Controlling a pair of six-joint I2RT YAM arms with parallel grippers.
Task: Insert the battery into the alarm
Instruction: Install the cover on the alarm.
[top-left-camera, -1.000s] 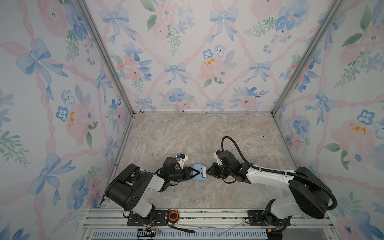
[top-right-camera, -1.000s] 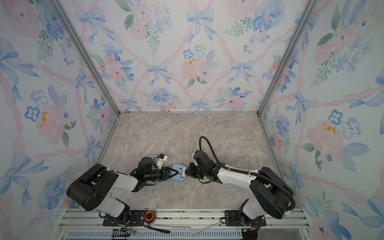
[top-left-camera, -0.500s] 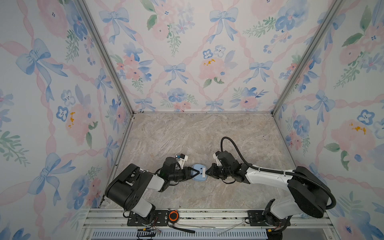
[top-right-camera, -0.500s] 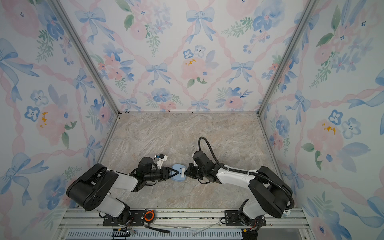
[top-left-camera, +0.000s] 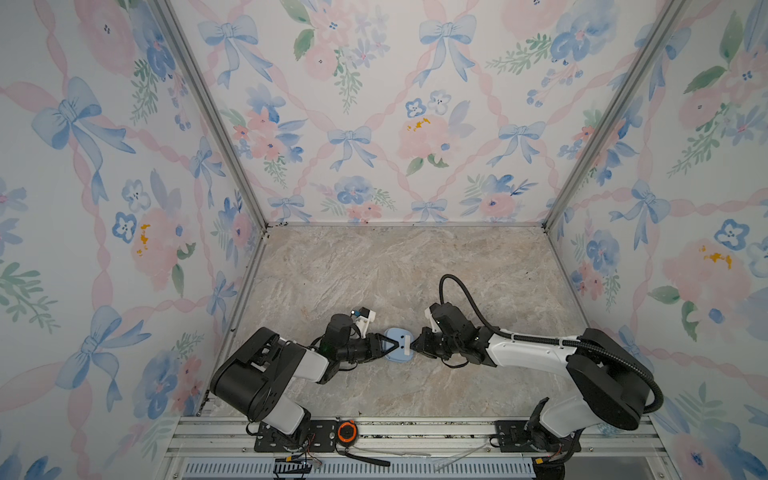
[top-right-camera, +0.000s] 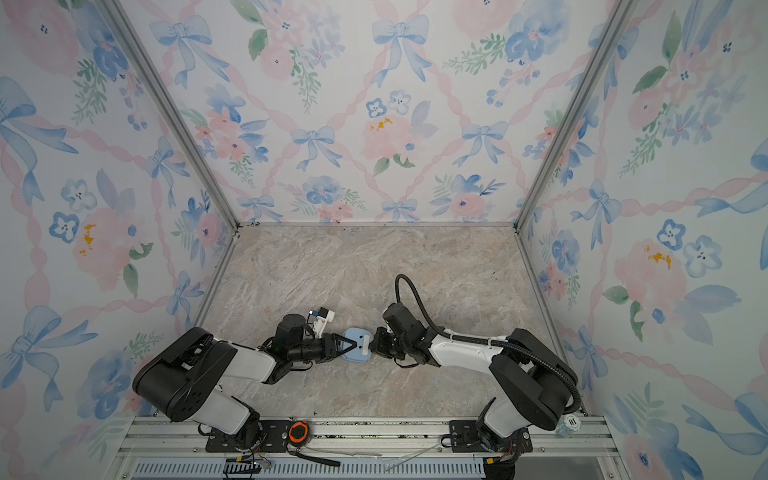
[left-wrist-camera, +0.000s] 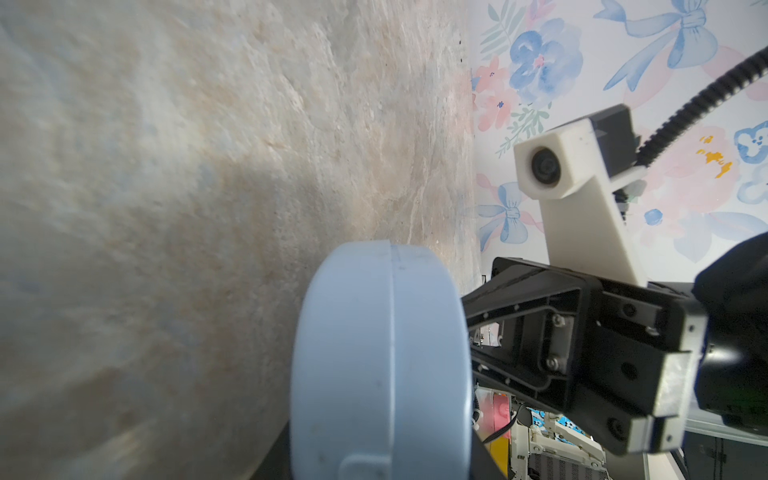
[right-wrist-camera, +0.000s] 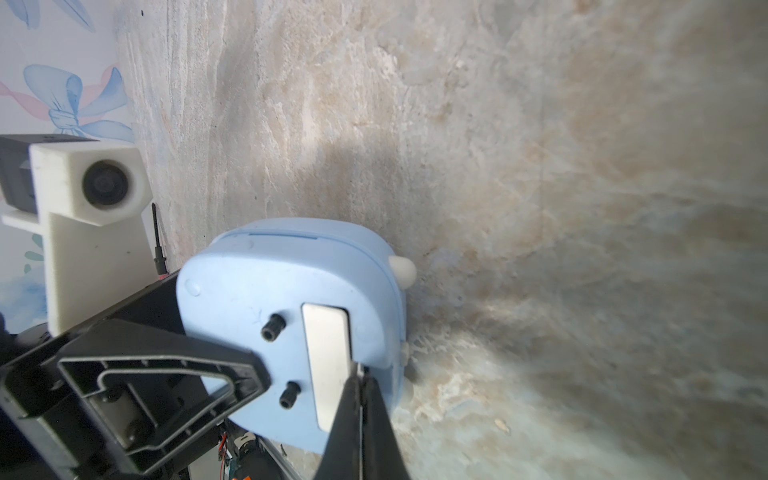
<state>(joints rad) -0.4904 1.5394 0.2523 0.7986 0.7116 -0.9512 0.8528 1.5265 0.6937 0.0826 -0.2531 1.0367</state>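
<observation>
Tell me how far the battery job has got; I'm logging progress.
Done: the left hand grips the alarm, back exposed. In hand: the shut right hand sits at the white panel's edge. Left: no battery shows anywhere, so insertion can't be confirmed; the alarm isn't released yet.

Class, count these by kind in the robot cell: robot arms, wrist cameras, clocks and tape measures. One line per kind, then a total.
robot arms: 2 (left arm, right arm)
wrist cameras: 2 (left wrist camera, right wrist camera)
alarm clock: 1
tape measure: 1
Total: 6
</observation>
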